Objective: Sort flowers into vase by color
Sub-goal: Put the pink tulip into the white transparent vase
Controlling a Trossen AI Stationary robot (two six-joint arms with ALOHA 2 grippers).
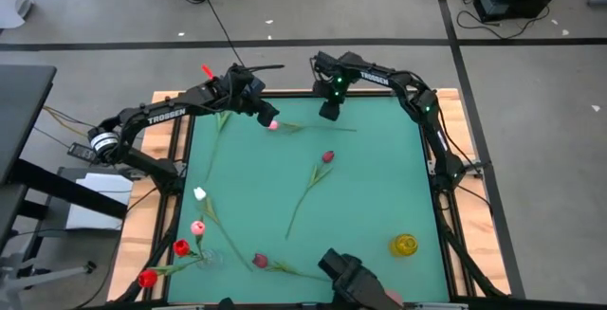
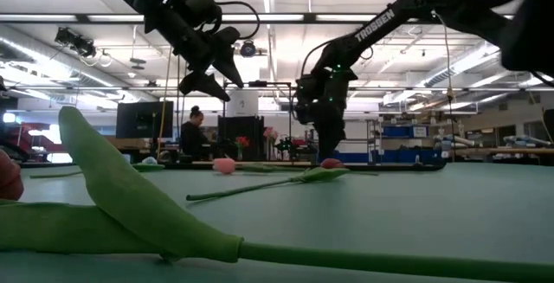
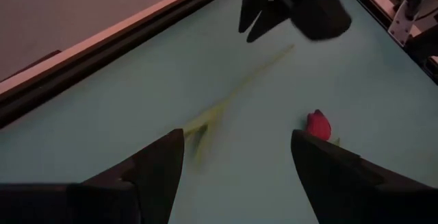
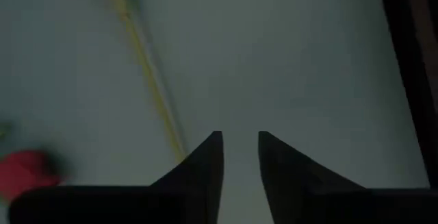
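Several tulips lie flat on the green table (image 1: 379,187). A pink one (image 1: 273,123) lies near the far edge, its stem running right. A maroon one (image 1: 328,156) lies mid-table. White (image 1: 199,193), pink (image 1: 197,227), red (image 1: 180,247) and maroon (image 1: 260,261) heads cluster near left. My left gripper (image 1: 264,111) hovers open just above the pink head, raised off the table (image 2: 216,80); its wrist view shows a stem (image 3: 219,107) between the fingers (image 3: 236,135). My right gripper (image 1: 330,111) points down over that stem's end (image 4: 157,94), fingers slightly apart (image 4: 239,135).
A yellow vase (image 1: 405,245) stands near the right corner. A clear vase (image 1: 209,256) stands among the near left flowers. A dark camera block (image 1: 351,274) sits at the near edge. A wooden frame (image 1: 180,130) borders the table. A person (image 2: 190,136) sits far behind it.
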